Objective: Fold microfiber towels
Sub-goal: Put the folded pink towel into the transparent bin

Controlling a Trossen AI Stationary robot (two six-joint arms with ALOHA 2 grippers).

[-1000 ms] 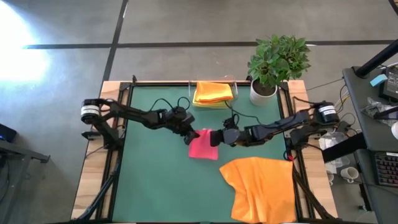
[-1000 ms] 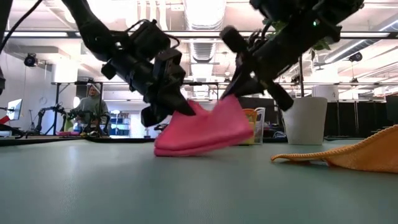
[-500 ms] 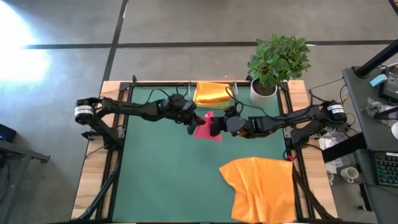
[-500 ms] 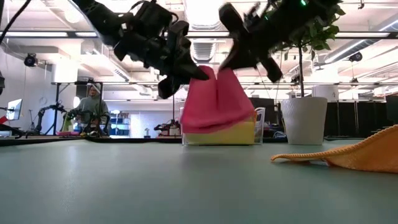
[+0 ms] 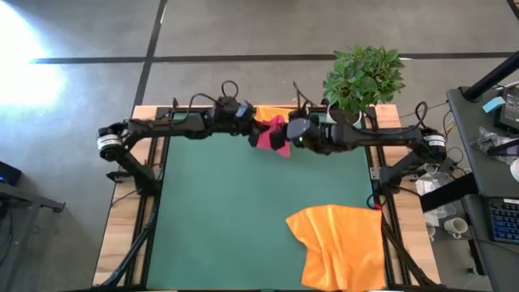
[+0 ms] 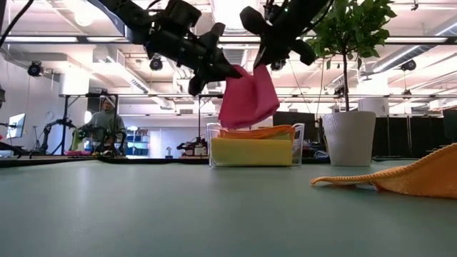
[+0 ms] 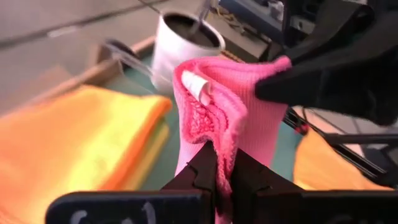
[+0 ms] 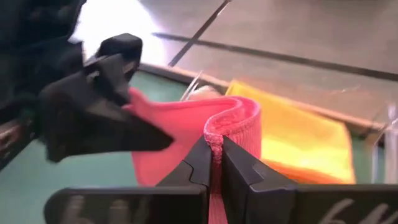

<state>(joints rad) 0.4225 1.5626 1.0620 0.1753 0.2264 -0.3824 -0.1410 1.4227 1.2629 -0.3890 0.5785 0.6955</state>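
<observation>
High view: the left tool (image 5: 254, 130) and right tool (image 5: 288, 134) are each clamped tight on an edge of the folded pink towel (image 5: 270, 134), holding it in the air at the tabletop's (image 5: 227, 211) far edge, just above the stacked orange and yellow towels (image 6: 251, 146). Half a second ago the towel hung lower and nearer the middle. An orange towel (image 5: 340, 243) lies crumpled at the near right corner.

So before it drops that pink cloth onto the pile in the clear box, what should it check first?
1. Left pincer shut on the pink towel: ok.
2. Right pincer shut on it too: ok.
3. Towel folded and lifted off the mat: ok.
4. Towel directly over the clear bin with the folded stack: cannot tell; it hangs at the bin's near edge.
5. Potted plant clear of the right arm: ok.
6. Orange towel still unfolded: ok.
</observation>
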